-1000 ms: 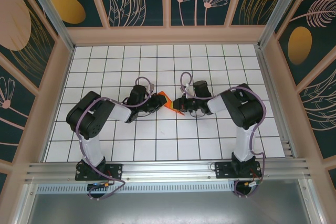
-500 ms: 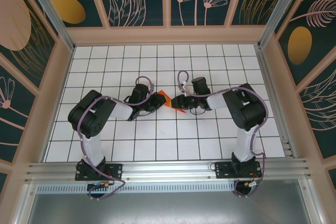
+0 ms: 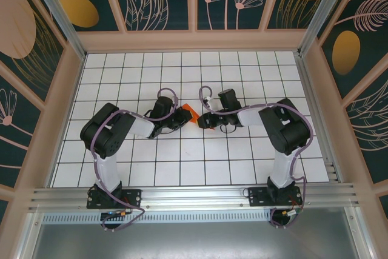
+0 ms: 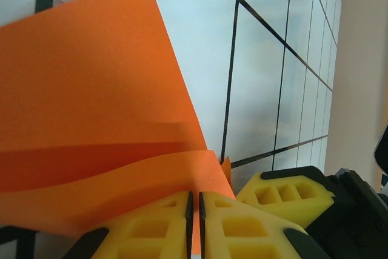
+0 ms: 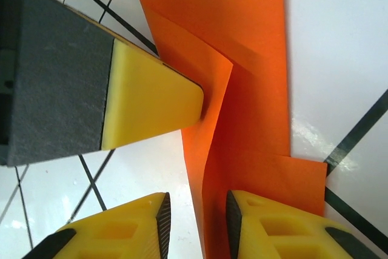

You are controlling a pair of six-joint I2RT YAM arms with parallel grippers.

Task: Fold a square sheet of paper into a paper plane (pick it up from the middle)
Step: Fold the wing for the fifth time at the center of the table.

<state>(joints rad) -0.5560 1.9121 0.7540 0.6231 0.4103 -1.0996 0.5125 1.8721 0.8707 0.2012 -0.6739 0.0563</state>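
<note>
Orange paper (image 4: 91, 89) between left fingers (image 4: 145, 230)

We see a table (image 3: 121, 168) of white tiles ruled with black lines, with dark patterned walls in pale wooden frames on three sides. An aluminium rail (image 3: 194, 195) runs along its near edge. The folded orange sheet of paper (image 3: 191, 113) sits well back from that rail, about midway across. In the right wrist view one corner of the sheet (image 5: 267, 174) seems to lie flat on the tiles, while other flaps stand up off them.
</note>
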